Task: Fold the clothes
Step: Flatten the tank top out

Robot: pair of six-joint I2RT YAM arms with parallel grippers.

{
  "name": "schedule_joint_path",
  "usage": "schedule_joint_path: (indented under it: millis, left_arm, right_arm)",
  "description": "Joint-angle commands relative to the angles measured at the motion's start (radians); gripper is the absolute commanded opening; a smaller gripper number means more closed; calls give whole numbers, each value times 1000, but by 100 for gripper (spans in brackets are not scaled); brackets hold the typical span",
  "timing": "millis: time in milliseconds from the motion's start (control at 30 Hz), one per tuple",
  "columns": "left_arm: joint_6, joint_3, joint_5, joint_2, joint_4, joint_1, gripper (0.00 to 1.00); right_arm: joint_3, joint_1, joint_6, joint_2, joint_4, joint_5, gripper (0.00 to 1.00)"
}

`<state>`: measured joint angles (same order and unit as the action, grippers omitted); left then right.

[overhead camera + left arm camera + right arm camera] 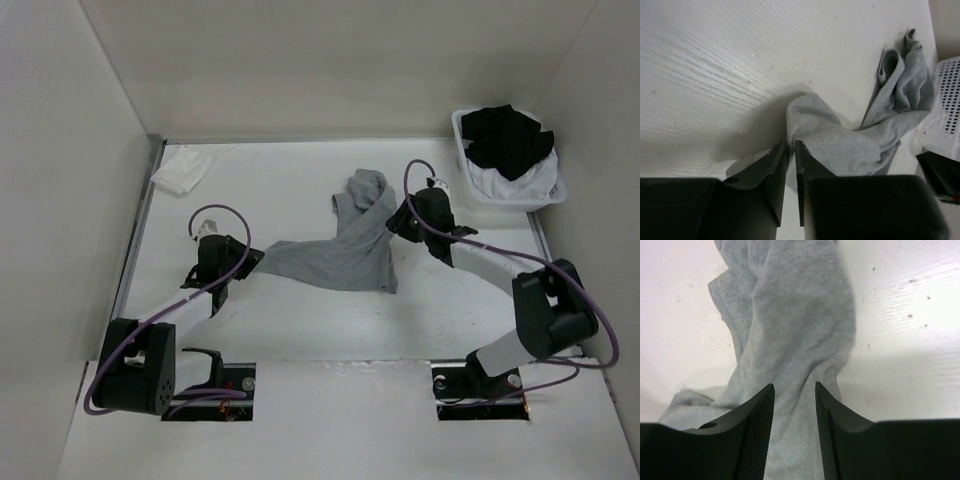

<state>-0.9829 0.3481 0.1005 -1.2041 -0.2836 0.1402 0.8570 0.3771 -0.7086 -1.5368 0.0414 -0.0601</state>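
The top (335, 258) lies rumpled on the worktop (300, 330), one corner at the tips of the left tool (791, 145), its bunched end beyond the right tool (794, 386). The left jaws show a slit; we cannot tell if they pinch. The right jaws stand apart, astride a ridge. We should grip single edges and spread the top flat first.

Top (340, 255) at centre of table (300, 335), left gripper (255, 259) at its 9 o'clock, right gripper (396, 216) at its 2 o'clock, basket (463, 160) holding garment (508, 140) at table's 2 o'clock, small cloth (185, 172) at 10 o'clock
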Motion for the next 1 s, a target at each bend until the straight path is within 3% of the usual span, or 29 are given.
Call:
schedule_joint_path:
  millis: [0,200,433,667,867,967]
  left_arm:
    - [32,-53,-25,37,-29,-24,21]
    - [102,-136,-132,202,121,-54,33]
    - [142,-156,-200,339,250,-20,44]
    - [161,-98,-194,226,176,22,44]
    - [179,-66,-191,107,147,54,44]
    - [185,-58,-194,83,150,57,44]
  right_arm:
    - [-166,31,2,185,20,-53,40]
    - [-427,160,-135,433,-47,-121,37]
    - [-504,203,-203,572,-143,-158,38]
    - [-512,203,-192,515,-94,-93,36]
    - [-487,199,-160,408,-26,-37,40]
    - [-480,200,-158,362,6,-7,36]
